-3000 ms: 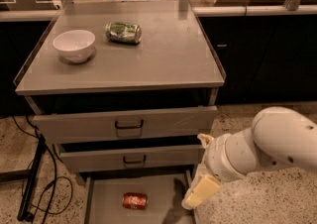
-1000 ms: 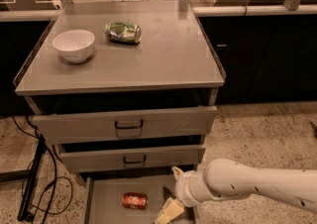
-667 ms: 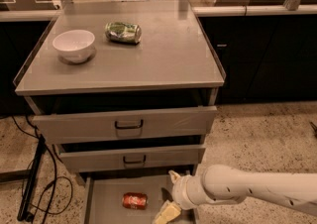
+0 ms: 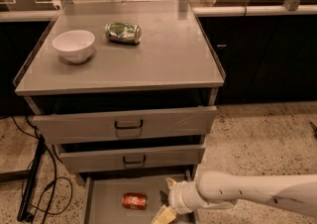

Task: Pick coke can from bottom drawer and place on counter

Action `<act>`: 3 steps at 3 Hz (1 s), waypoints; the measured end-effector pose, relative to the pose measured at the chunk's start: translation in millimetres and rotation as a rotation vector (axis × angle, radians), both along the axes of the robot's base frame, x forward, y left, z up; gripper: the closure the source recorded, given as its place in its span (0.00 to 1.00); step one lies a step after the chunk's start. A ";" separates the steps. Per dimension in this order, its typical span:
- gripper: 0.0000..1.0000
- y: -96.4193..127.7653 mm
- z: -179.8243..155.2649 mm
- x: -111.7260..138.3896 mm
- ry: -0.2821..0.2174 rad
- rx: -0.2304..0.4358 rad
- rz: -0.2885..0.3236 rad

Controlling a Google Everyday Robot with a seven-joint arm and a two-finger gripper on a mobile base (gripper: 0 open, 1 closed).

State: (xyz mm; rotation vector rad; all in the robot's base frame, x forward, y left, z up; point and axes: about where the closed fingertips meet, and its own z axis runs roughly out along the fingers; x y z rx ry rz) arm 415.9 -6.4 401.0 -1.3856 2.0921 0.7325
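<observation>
Honestly, the coke can [image 4: 134,201] is lying on its side in the bottom drawer [image 4: 105,197], and the gripper [image 4: 164,201] sits just right of it, low over the tray, fingers spread apart. I'd ease it left so a finger lands on each side of the can, then squeeze before lifting toward the counter [image 4: 168,54].

Coke can [image 4: 134,200]: red w/ white lettering, lying on its side, long axis left-right, mid-floor of bottom drawer [image 4: 105,196]. Drawer pulled out, flat grey tray. Counter [image 4: 168,54]: grey top w/ low rim. Gripper [image 4: 166,199] in drawer just right of can, fingers apart, not touching.
</observation>
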 end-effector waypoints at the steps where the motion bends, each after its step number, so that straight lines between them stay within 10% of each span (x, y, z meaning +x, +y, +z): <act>1: 0.00 9.3 -19.7 0.0 0.042 0.010 0.008; 3: 0.00 47.1 -100.5 19.2 0.025 0.080 0.010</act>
